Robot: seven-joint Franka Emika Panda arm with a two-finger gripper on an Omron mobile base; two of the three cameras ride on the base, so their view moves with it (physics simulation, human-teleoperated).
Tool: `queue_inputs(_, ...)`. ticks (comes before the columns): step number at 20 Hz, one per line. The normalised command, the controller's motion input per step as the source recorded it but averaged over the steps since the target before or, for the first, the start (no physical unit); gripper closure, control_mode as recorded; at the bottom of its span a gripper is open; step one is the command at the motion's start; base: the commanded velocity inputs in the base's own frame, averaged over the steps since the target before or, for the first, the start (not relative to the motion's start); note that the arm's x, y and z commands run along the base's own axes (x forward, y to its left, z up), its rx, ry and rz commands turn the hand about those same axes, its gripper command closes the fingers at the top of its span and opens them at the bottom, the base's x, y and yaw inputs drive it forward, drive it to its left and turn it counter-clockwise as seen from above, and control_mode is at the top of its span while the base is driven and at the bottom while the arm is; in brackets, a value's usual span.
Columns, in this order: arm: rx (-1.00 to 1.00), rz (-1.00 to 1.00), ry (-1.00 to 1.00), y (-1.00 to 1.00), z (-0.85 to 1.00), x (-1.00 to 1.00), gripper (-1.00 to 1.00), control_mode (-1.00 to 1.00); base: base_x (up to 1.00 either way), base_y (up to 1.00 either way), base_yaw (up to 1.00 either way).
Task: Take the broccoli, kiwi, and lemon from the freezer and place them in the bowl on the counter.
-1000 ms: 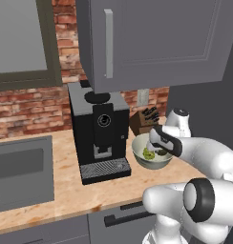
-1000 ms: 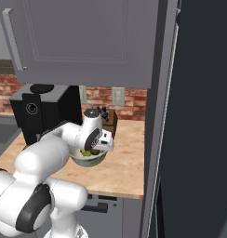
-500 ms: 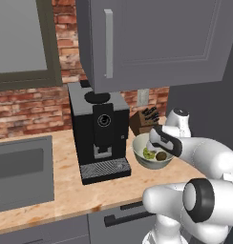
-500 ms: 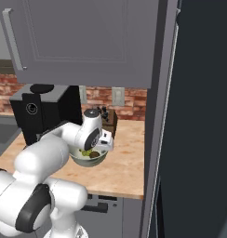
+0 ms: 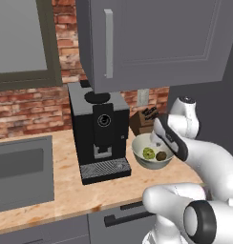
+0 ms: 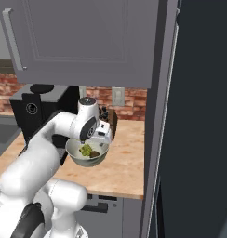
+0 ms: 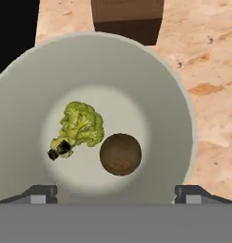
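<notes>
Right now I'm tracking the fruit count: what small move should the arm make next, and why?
Probably lift straight up out of the bowl. The jaws stand open and empty above it, the broccoli and kiwi already lie inside, and no lemon is there yet.

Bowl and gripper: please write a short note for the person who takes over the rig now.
Gripper: open, empty, above the bowl.
Bowl: on the counter, beside the coffee machine.
In the bowl: broccoli and kiwi, side by side.
Done: broccoli and kiwi placed.
Left: the lemon; fetch it from the freezer and place it in the bowl.
</notes>
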Motion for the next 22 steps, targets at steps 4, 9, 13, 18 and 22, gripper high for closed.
queue_inputs(4, 0.0, 0.0, -0.03, 0.01, 0.76, -0.9, -1.0, -1.0, 0.0, 0.0, 0.0)
queue_inputs(9, -0.01, 0.0, -0.03, 0.15, 0.69, -0.85, -1.0, -1.0, 0.0, 0.0, 0.0)
queue_inputs(13, 0.0, 0.0, -0.02, 0.17, 0.87, -0.91, -1.0, -1.0, 0.0, 0.0, 0.0)
queue_inputs(18, -0.01, 0.0, 0.0, 0.36, 0.94, -0.67, -1.0, -1.0, 0.0, 0.0, 0.0)
queue_inputs(22, 0.0, 0.0, 0.0, 0.19, 0.9, -0.61, -1.0, -1.0, 0.0, 0.0, 0.0)
